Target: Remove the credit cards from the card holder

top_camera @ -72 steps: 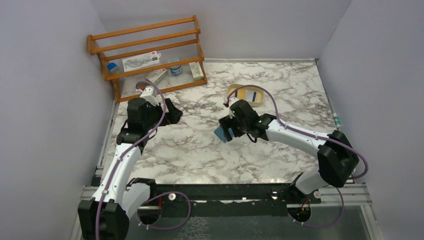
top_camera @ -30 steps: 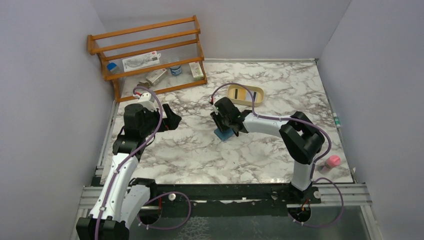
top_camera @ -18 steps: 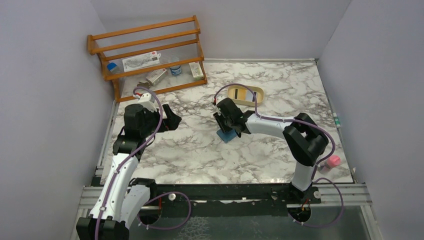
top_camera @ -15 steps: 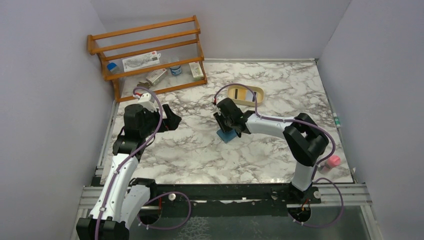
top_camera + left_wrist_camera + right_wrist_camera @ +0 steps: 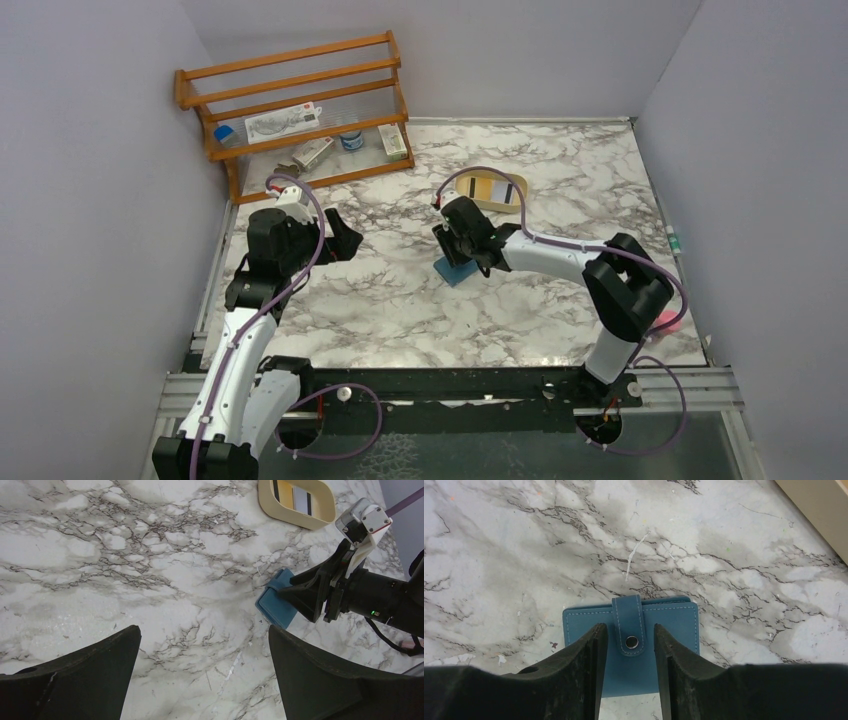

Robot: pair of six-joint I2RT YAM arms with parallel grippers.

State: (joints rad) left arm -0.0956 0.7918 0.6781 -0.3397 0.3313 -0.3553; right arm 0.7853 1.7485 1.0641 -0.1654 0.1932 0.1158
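Straddling the snap tab [image 5: 629,611] with half-parted jaws, the right gripper [image 5: 629,628] hangs over the wallet [image 5: 676,625], closed flat on the table [image 5: 499,555]. Unpinned, it may drag when the tab is pulled. The left gripper [image 5: 203,630] gapes, well apart.

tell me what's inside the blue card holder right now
Nothing inside shows. The card holder lies closed on the marble table, its snap tab folded down over the front, so any credit cards are covered.

No text, label or number is legible.
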